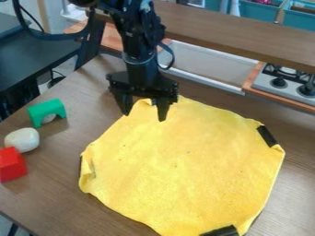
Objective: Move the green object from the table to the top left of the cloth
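Fingers apart, the pincer point(144, 117) hung over the far edge of the cloth point(184, 161); the green arch point(47, 109) stood left on the tabletop point(52, 198), needing a centred grip clear of the white stone point(22, 139).

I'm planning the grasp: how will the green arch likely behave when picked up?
The green arch has crisp edges, so it is probably stiff. Its toy-block look hints at light weight. Standing on two legs, it seems unlikely to roll.
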You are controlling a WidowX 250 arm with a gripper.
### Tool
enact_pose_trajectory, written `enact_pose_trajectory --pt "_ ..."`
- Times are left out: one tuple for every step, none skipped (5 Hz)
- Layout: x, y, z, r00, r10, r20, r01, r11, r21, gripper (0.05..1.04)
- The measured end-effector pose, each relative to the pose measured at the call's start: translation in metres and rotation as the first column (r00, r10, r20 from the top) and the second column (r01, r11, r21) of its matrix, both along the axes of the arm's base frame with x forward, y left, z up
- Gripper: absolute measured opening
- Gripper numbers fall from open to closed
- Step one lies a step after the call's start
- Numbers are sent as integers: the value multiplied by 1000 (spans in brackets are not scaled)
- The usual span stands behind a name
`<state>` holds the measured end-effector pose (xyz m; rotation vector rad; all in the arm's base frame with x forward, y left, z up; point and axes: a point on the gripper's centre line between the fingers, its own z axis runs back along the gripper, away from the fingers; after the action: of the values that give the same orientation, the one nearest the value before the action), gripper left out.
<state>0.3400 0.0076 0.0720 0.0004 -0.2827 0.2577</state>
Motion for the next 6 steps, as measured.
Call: enact_pose_trajectory --pt "-4 -1 -10 999 -7 -33 7 1000 -3 1001" --pt "-25 20 -8 993 -86 -75 86 996 8 1001" --pt "-34 41 1 983 -174 -58 175 984 10 1001" --pt "-40 71 3 956 -281 -81 285 957 44 1001" --pt "-40 103 0 934 -343 -98 352 931 93 1001" --pt "-40 128 -15 938 -333 -99 344 930 131 1001"
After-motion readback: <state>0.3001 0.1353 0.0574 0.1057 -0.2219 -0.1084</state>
